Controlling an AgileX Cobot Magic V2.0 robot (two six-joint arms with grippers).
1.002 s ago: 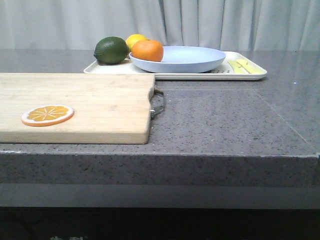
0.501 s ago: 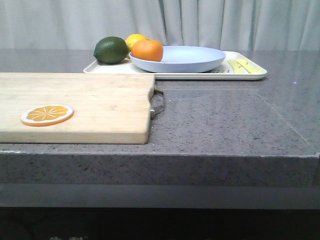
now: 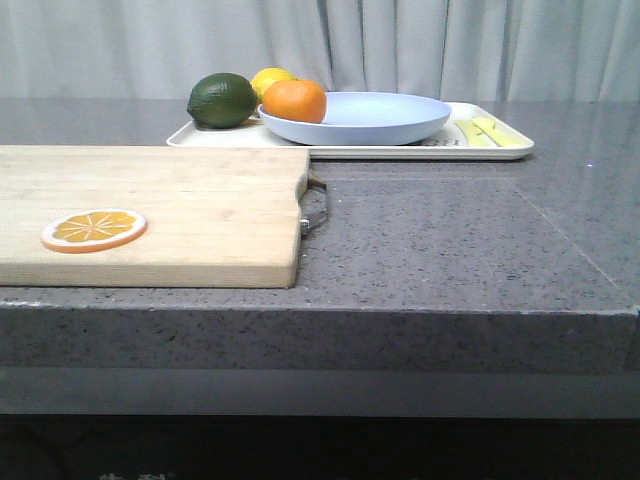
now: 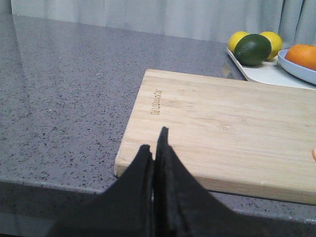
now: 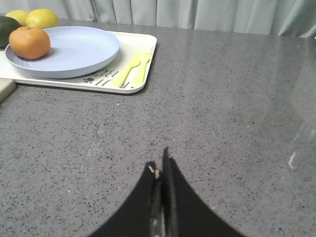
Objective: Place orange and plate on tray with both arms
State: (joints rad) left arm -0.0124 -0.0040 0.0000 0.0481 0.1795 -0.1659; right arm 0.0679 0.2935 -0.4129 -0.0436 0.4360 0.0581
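The orange (image 3: pixel 295 101) lies on the left part of the pale blue plate (image 3: pixel 380 118), and the plate rests on the cream tray (image 3: pixel 400 152) at the back of the table. They also show in the right wrist view: orange (image 5: pixel 29 42), plate (image 5: pixel 79 49), tray (image 5: pixel 140 64). In the left wrist view the orange (image 4: pixel 302 56) and the plate's rim (image 4: pixel 296 71) show at the far right edge. My left gripper (image 4: pixel 154 140) is shut and empty over the near edge of the cutting board. My right gripper (image 5: pixel 159 162) is shut and empty over bare table. Neither gripper shows in the front view.
A wooden cutting board (image 3: pixel 180 210) with a metal handle (image 3: pixel 316 208) holds an orange slice (image 3: pixel 94 229) at the front left. A green avocado (image 3: pixel 222 100) and a yellow lemon (image 3: pixel 270 80) sit on the tray's left end. Yellow cutlery (image 3: pixel 488 131) lies on its right end.
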